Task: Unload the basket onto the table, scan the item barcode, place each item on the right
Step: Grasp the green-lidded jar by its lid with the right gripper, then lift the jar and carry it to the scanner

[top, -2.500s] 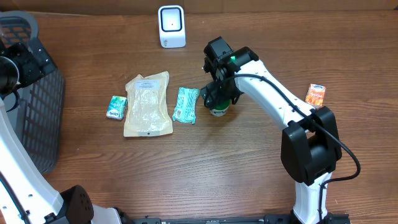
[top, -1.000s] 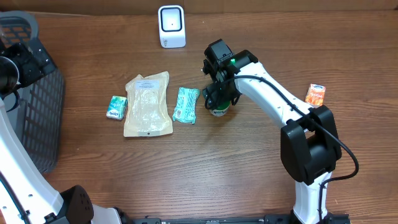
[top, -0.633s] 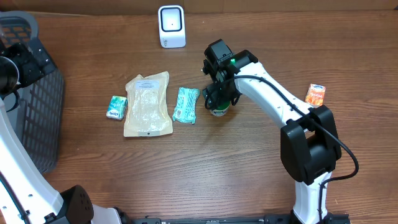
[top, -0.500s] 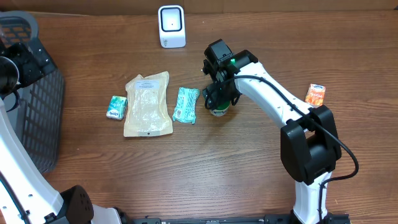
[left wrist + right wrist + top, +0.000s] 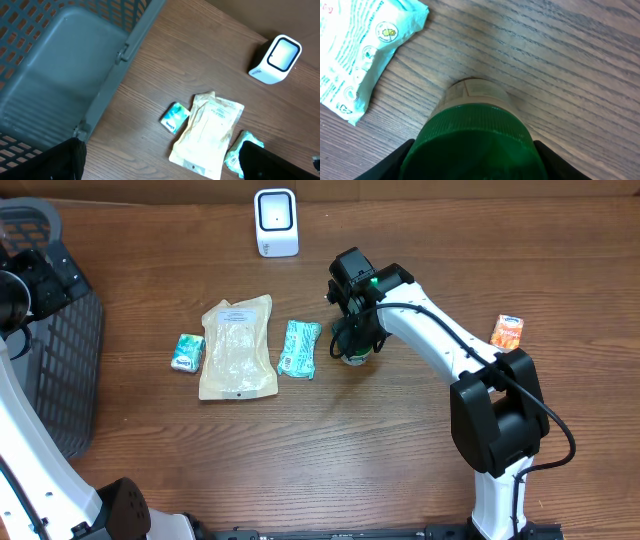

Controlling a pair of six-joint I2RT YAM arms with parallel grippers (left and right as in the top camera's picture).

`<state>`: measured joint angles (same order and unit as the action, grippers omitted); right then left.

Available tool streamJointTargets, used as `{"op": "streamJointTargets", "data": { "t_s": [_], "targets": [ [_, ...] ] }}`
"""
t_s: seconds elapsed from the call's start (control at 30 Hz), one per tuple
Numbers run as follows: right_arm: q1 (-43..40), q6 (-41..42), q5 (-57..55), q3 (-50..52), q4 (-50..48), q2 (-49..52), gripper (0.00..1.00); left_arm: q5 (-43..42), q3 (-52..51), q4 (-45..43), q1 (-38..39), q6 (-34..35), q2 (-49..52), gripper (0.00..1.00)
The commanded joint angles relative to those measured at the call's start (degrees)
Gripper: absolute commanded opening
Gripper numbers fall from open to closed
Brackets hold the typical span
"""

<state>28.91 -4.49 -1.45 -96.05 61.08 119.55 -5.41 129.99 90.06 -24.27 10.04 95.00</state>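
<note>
My right gripper (image 5: 471,161) flanks the green-capped white bottle (image 5: 472,131); gripping or not, I cannot tell. I should squeeze centred.

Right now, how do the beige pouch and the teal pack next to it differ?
The beige pouch is clearly larger than the teal pack. The pouch is tan with a white label; the pack is teal with printing. The pack lies nearer the green-capped bottle than the pouch. Both lie flat on the table, untouched.
</note>
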Motion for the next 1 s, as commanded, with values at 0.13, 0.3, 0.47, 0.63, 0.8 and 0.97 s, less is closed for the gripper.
{"op": "streamJointTargets", "data": {
  "t_s": [0.13,0.3,0.47,0.63,0.8,0.97],
  "targets": [
    [-0.37,0.17,4.94,-8.11,6.34,0.44,0.51,-0.44,0.24,-0.09,-0.04,-1.27,0.15,0.99],
    [-0.44,0.0,15.54,-19.23,13.81,0.37,0.5,-0.44,0.24,-0.09,-0.04,-1.27,0.15,1.0],
    [-0.44,-2.6,27.93,-31.56,20.37,0.26,0.49,-0.42,0.24,-0.09,-0.04,-1.27,0.15,1.0],
    [-1.33,-8.74,42.86,-43.54,25.68,-0.07,0.49,-0.44,0.24,-0.09,-0.04,-1.27,0.15,0.99],
    [-4.15,-14.1,55.56,-51.36,30.23,-0.68,0.49,-0.44,0.24,-0.09,-0.04,-1.27,0.15,1.0],
    [-8.07,-15.47,66.97,-53.13,31.43,-1.53,0.49,-0.44,0.24,-0.09,-0.04,-1.27,0.15,1.0]
  ]
}}
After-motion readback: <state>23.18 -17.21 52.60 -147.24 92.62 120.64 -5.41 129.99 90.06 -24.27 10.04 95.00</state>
